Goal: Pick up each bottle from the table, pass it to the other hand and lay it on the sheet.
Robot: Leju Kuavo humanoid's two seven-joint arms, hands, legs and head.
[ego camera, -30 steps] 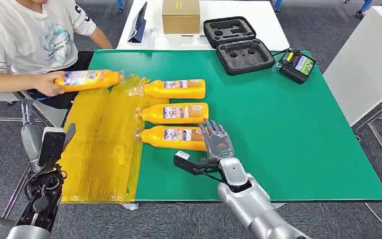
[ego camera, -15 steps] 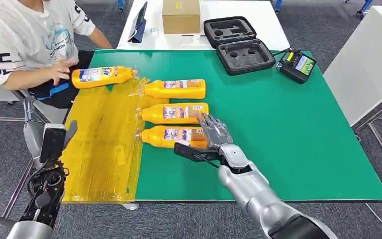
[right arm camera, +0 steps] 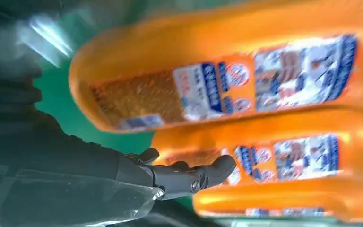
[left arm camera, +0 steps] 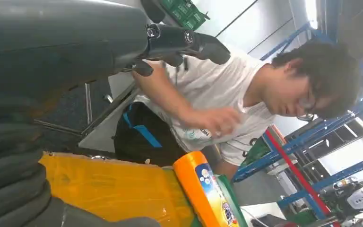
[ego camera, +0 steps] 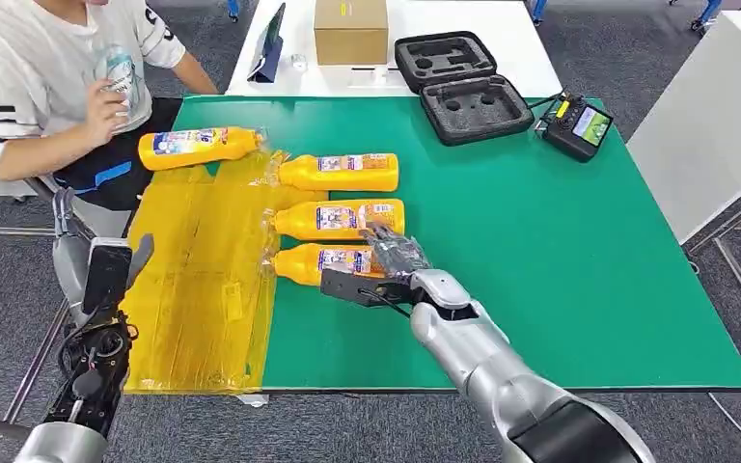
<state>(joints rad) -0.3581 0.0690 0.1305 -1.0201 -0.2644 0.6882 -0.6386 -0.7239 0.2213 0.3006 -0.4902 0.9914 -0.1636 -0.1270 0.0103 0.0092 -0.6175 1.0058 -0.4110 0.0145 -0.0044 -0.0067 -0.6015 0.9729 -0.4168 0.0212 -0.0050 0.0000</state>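
The right hand (ego camera: pixel 397 257) has been moved onto the nearest orange plastic bottle (ego camera: pixel 333 262), beside the yellow sheet (ego camera: pixel 198 289); fingers apart over it, not yet clamped. Grasping seems next.

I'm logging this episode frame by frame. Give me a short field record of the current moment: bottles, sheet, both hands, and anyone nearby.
bottles: four orange plastic bottles with printed labels, lying flat
nearest bottle: on the green table mat, neck reaching the sheet
sheet: yellow plastic sheet along the mat's left side
right robot hand: over the nearest bottle's base, grasp not clear
left robot hand: beside the sheet's left edge, holding nothing
person: seated at the far left corner
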